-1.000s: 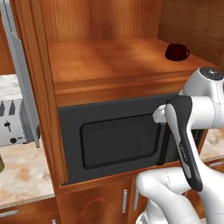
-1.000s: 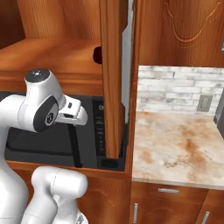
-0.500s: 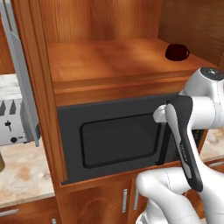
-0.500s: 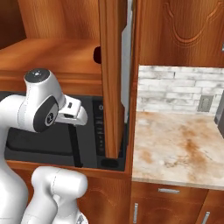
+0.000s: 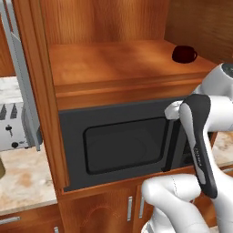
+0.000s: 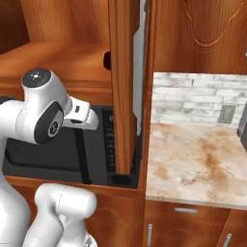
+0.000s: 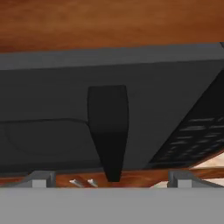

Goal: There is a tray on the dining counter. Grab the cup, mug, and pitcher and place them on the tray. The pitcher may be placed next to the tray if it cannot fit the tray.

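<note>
Mug collection has not begun, judging from how things lie. Nearest, the robot's white arm (image 5: 200, 136) is folded close in front of a black built-in microwave (image 5: 123, 145), and in the hand view the two small grey fingers (image 7: 43, 178) stand spread wide apart with the microwave's dark vertical door handle (image 7: 108, 131) between them. The gripper (image 7: 109, 180) touches nothing as far as these views show.

Above the microwave runs a reddish wood shelf (image 5: 113, 63) inside the cabinet. At its far right corner sits the short, squat dark maroon mug (image 5: 183, 53), upright, with its handle turned to the right. It rests apart from the arm, higher and further back than the hand now points. In the right base view it is a dark sliver (image 6: 106, 59) at the edge of a wooden cabinet upright.

Further off, a silver toaster (image 5: 11, 129) stands on the beige marble table (image 5: 22, 182) to the left, and a bare stretch of the same marble (image 6: 193, 164) lies to the right below a pale brick backsplash (image 6: 193, 99).

By my reckoning all three placements remain, and the mug looks the likeliest first pick.
</note>
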